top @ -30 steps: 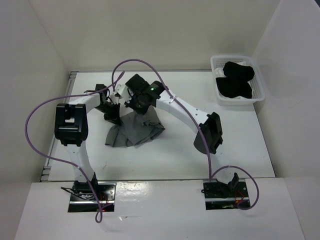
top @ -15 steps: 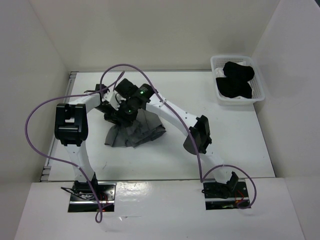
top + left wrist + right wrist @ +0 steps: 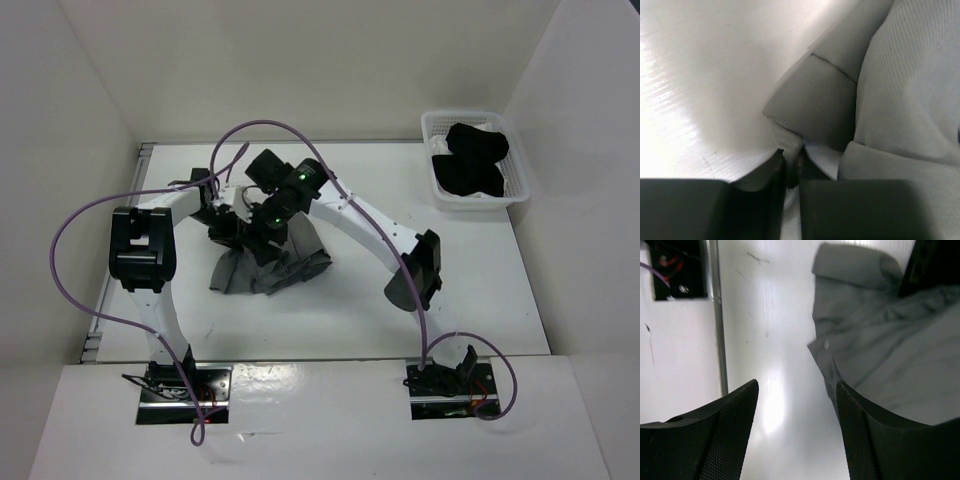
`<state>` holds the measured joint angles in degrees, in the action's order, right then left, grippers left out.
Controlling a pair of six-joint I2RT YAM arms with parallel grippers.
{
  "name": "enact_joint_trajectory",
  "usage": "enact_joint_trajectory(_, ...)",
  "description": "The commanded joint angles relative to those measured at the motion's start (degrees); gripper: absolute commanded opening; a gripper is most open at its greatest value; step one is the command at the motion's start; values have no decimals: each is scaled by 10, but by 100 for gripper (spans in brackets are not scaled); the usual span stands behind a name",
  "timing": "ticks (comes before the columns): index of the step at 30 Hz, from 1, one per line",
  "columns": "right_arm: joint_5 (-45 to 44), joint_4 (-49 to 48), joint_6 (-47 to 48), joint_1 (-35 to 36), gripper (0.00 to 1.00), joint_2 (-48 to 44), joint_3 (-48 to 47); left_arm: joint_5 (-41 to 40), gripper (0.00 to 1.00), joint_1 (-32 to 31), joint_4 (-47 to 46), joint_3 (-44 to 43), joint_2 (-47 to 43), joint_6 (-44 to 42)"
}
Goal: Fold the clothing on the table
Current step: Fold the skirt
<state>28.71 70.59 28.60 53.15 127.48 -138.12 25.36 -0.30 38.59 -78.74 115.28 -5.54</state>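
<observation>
The clothing (image 3: pixel 290 265), a grey pleated skirt, lies crumpled in a heap on the white table (image 3: pixel 450 280), left of centre. My left gripper (image 3: pixel 225 232) is at the heap's upper left corner. In the left wrist view its jaws (image 3: pixel 791 160) are shut on a narrow pinch of the skirt's (image 3: pixel 900 90) folded edge. My right gripper (image 3: pixel 262 238) hovers just beside it over the heap's top edge. In the right wrist view it (image 3: pixel 796 390) stands open with only bare table between its fingers, and the skirt (image 3: pixel 880 350) lies against the right finger.
A white slatted basket (image 3: pixel 520 185) holding a black garment (image 3: pixel 470 160) stands at the table's back right. A metal rail (image 3: pixel 717 315) runs along the table's left edge. White walls enclose the table on three sides. The left arm's purple cable (image 3: pixel 75 225) loops over the left side.
My right gripper has opened and let go of the skirt, shifting left along the heap's top and slightly toward the front. The left gripper has stayed put, still pinching the fabric.
</observation>
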Motion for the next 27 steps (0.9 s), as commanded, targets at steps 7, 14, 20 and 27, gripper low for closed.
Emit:
enact_joint_trajectory(7, -61, -74, 4, -78, 70, -144, 201, -58, 80, 67, 47, -20, -99, -23)
enact_joint_trajectory(14, -111, -157, -19, -116, 72, -187, 315, -96, 93, 136, 89, -60, -225, -51)
enact_joint_trajectory(20, -177, -245, -84, -116, 72, -158, 338, -96, 94, 154, 82, -12, -301, -29)
enact_joint_trajectory(27, -338, -306, -131, -57, 75, -67, 277, -65, 99, 236, 75, 51, -428, -18)
